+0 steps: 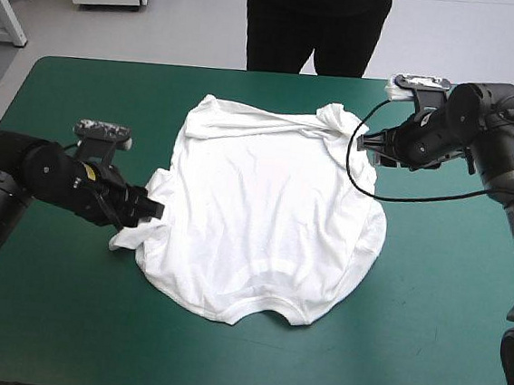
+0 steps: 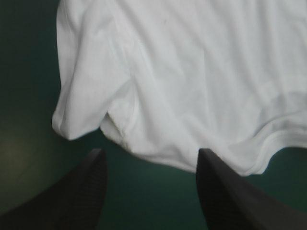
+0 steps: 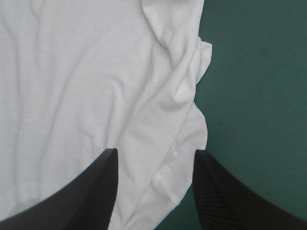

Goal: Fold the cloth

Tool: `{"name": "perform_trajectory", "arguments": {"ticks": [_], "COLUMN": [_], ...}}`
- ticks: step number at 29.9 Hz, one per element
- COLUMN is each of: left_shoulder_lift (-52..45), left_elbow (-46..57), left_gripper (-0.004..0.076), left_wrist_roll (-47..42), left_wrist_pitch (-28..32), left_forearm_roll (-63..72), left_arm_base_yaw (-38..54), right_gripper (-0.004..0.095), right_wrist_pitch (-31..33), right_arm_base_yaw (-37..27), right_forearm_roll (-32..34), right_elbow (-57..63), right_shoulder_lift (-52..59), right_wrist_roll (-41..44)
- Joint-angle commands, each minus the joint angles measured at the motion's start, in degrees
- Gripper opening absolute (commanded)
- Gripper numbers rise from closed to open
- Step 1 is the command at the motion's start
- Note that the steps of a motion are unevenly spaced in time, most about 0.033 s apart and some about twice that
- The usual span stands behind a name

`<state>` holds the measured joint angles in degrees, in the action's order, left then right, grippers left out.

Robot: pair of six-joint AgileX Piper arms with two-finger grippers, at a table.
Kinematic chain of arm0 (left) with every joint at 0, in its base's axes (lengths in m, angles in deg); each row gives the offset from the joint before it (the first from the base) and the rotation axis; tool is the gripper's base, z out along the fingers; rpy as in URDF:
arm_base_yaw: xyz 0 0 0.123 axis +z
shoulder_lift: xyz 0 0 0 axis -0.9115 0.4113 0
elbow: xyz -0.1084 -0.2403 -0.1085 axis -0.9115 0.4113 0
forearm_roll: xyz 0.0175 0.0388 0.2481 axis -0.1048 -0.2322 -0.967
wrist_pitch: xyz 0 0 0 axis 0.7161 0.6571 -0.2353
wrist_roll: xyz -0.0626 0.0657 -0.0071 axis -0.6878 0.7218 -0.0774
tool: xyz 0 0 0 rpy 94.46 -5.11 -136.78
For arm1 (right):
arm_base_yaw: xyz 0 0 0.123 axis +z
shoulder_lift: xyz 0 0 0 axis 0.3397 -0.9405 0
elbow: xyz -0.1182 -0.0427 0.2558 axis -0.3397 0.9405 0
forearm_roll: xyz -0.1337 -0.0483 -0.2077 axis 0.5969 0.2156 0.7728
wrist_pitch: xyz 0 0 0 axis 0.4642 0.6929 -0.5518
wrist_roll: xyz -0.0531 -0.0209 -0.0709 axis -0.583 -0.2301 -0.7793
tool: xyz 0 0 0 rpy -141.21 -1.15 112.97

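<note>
Wrinkles ran shallowly over the white T-shirt [image 1: 267, 225], which lay spread mostly flat across the middle of the teal-green worktop [image 1: 425, 336], its near edge dipping in a soft curve.

At the shirt's left side, the left gripper [image 1: 151, 210] was raised beside a sleeve [image 2: 81, 105] that stuck out toward the worktop's left edge. In the left wrist view its black fingers [image 2: 76, 191] stood wide apart with bare cover between them. The sleeve and a seamed edge of the shirt lay just ahead of the tips, and nothing was held.

At the shirt's far right corner, the right gripper [image 1: 368, 147] hovered where the fabric was bunched into twisted folds [image 3: 184, 72]. Its fingers [image 3: 225, 191] were likewise parted and gripped nothing. White cloth lay between them, with one finger over the shirt and the other at the shirt's edge, over bare cover. Whether the tips touched the fabric could not be told.
</note>
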<state>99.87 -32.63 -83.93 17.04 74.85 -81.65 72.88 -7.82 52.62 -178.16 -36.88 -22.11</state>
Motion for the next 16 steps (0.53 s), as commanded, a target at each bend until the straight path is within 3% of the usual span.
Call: {"name": "perform_trajectory", "arguments": {"ticks": [1, 10, 16], "left_shoulder_lift": [-1.2, -1.2, 2.3], "left_elbow": [6.2, 19.5, 21.5], "left_gripper": [0.0414, 0.0414, 0.0414], "left_wrist_roll": [-0.7, -1.2, -4.8], "left_wrist_pitch": [0.9, 9.1, 13.6], "left_forearm_roll": [0.2, 1.9, -0.4], "left_arm_base_yaw": [-0.1, -0.1, -0.1], "right_gripper": [0.045, 0.0445, 0.0445], "right_wrist_pitch": [-0.1, -0.1, -0.1], "right_arm_base_yaw": [0.0, 0.0, 0.0], "right_forearm_roll": [-0.4, -0.4, -0.4], "right_elbow": [-1.3, -0.8, -0.8], "right_shoulder_lift": [2.8, 2.8, 2.8], "right_wrist_roll": [0.3, 0.3, 0.5]}}
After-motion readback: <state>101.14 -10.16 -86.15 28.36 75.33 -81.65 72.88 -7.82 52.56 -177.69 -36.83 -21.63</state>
